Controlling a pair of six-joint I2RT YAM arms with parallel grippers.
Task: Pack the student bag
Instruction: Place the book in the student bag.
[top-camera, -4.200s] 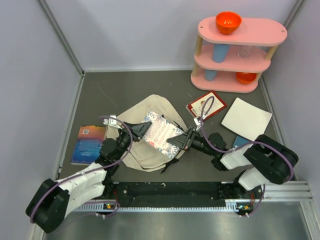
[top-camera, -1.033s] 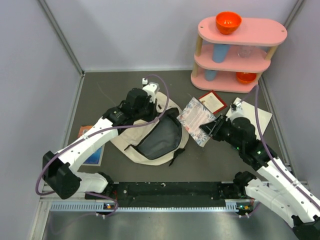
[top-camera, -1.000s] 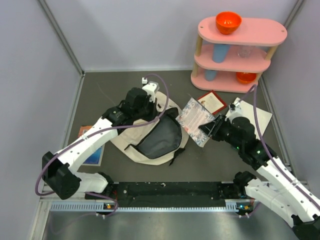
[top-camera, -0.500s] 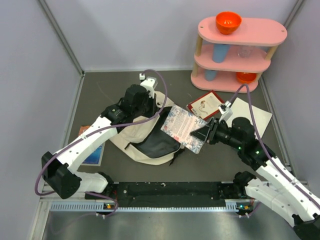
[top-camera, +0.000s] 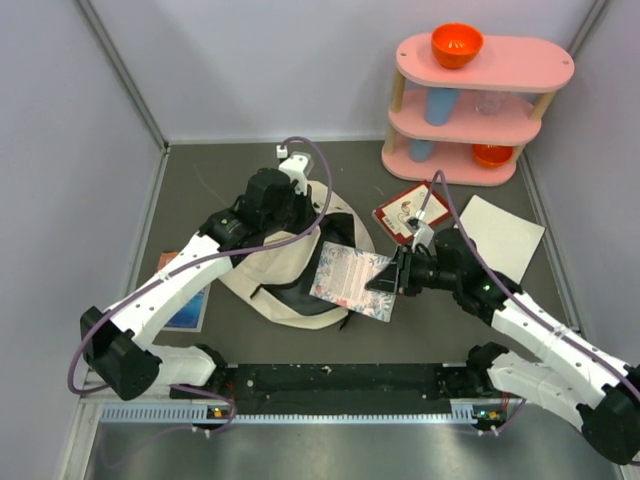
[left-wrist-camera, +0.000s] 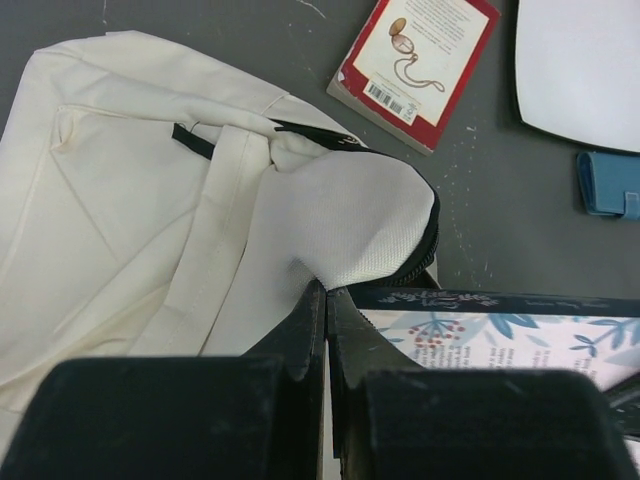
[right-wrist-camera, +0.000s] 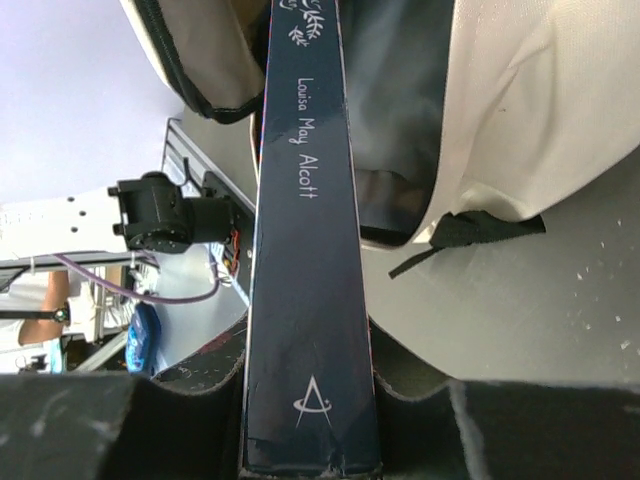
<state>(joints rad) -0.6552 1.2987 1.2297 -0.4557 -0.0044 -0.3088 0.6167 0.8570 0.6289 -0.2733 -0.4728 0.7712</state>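
book at the bag's mouth on a dark grey table

dark grey table (top-camera: 230, 170), pale walls all round. student bag (top-camera: 250, 285) lies mid-table. left gripper (left-wrist-camera: 326, 292) is fully closed, pinching the bag's rim fabric, which is tented up. right gripper (top-camera: 392, 280) clamps a floral book (top-camera: 350, 280), whose far edge is over the opening. pink shelf (top-camera: 480, 70) back right, orange bowl (top-camera: 457, 44) on top. red book (top-camera: 400, 213) and white sheet (top-camera: 497, 235) near the right arm. blue book (top-camera: 190, 308) partly under the left arm.

Overhead looks down; both wrist cameras near bag (top-camera: 245, 285).
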